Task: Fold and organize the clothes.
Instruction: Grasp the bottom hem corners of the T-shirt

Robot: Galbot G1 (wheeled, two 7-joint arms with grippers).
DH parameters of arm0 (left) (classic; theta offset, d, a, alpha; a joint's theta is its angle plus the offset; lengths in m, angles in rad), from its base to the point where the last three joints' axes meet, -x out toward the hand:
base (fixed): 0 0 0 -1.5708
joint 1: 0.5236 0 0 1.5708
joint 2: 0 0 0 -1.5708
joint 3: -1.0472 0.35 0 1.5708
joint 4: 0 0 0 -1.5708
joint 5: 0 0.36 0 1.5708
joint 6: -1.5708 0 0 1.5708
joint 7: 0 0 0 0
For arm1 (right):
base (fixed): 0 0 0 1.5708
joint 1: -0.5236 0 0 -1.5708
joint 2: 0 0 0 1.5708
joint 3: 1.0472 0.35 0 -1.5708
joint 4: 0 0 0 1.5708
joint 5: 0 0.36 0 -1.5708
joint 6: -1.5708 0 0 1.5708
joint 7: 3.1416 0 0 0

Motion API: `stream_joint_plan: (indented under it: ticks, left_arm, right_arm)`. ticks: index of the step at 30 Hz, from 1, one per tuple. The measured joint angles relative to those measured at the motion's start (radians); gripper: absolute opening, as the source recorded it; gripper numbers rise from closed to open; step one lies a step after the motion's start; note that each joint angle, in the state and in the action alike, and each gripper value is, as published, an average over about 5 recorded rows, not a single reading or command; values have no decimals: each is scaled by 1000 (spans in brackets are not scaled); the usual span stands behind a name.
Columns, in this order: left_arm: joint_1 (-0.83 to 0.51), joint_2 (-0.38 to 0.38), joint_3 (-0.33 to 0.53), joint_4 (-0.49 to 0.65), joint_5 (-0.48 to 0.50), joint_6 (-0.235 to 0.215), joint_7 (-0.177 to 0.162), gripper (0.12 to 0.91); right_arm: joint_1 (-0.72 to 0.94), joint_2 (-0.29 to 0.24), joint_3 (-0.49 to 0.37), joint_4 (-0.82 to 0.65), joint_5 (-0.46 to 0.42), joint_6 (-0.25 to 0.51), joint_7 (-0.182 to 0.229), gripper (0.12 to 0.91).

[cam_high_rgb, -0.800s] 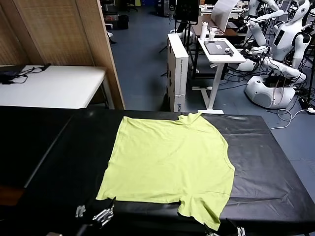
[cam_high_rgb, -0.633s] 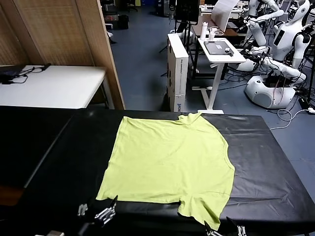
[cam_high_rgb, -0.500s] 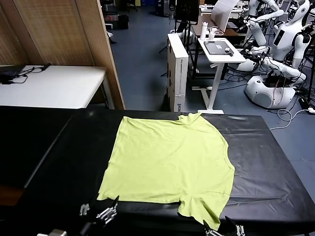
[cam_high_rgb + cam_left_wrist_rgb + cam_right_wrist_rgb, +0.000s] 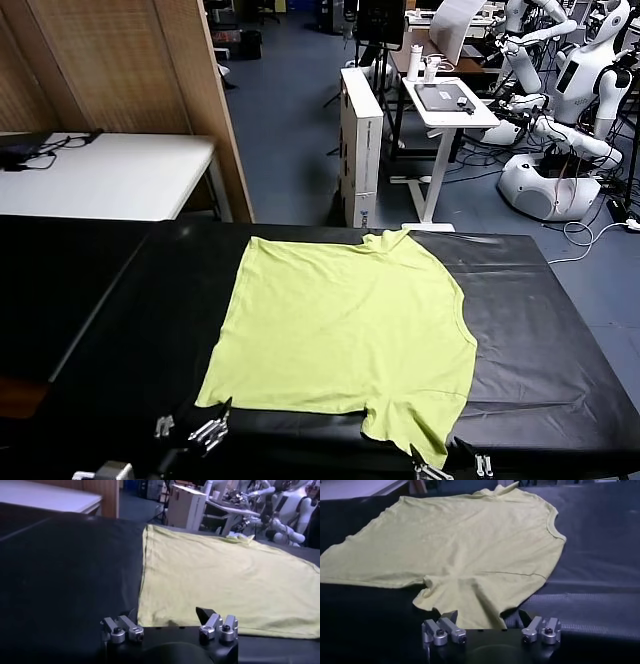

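A lime-green T-shirt (image 4: pixel 345 335) lies flat mid-table on the black table (image 4: pixel 120 310); the left gripper (image 4: pixel 195 432) at its 7 o'clock corner and the right gripper (image 4: pixel 445 466) at the 5 o'clock sleeve hover, fingers spread. A shallow pinch may snag one layer or drag the cloth askew.

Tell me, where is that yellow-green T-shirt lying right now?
In the head view the T-shirt lies spread flat on the black table, about mid-table, its near edge just beyond the left claw and right claw.
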Motion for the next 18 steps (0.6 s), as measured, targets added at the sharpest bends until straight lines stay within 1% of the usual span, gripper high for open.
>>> stream_joint_plan:
  ticks: [1, 3, 6, 7, 10, 11, 12, 15, 17, 18]
  left_arm:
    - [-1, 0, 0, 2, 0, 0, -1, 889]
    - [-1, 0, 0, 6, 1, 0, -3, 870]
    - [-1, -1, -1, 10, 2, 0, -5, 837]
    - [-1, 0, -1, 11, 2, 0, -5, 822]
    - [-1, 0, -1, 14, 3, -1, -5, 783]
    - [-1, 0, -1, 15, 4, -1, -5, 771]
    - [-2, 0, 0, 15, 4, -1, -4, 756]
    - [-3, 0, 1, 16, 6, -1, -4, 674]
    - [-2, -1, 2, 16, 8, -3, -3, 575]
    - [-2, -1, 2, 16, 9, -3, -3, 522]
  right_arm:
    - [0, 0, 0, 0, 0, -1, 0, 902]
    - [-1, 0, -1, -1, 0, -4, 0, 869]
    - [-2, 0, 0, -1, 0, -6, -2, 757]
    - [-2, 0, 0, -1, 0, -7, -2, 715]
    - [-4, 0, 3, -1, 0, -8, -4, 556]
    - [-5, 0, 3, -1, 0, -9, -4, 483]
    - [-6, 0, 4, -1, 0, -9, -3, 426]
    - [-6, -1, 5, -1, 0, -9, -1, 238]
    - [-7, -2, 6, 0, 0, -9, 1, 162]
    - [-8, -2, 7, 1, 0, -9, 1, 143]
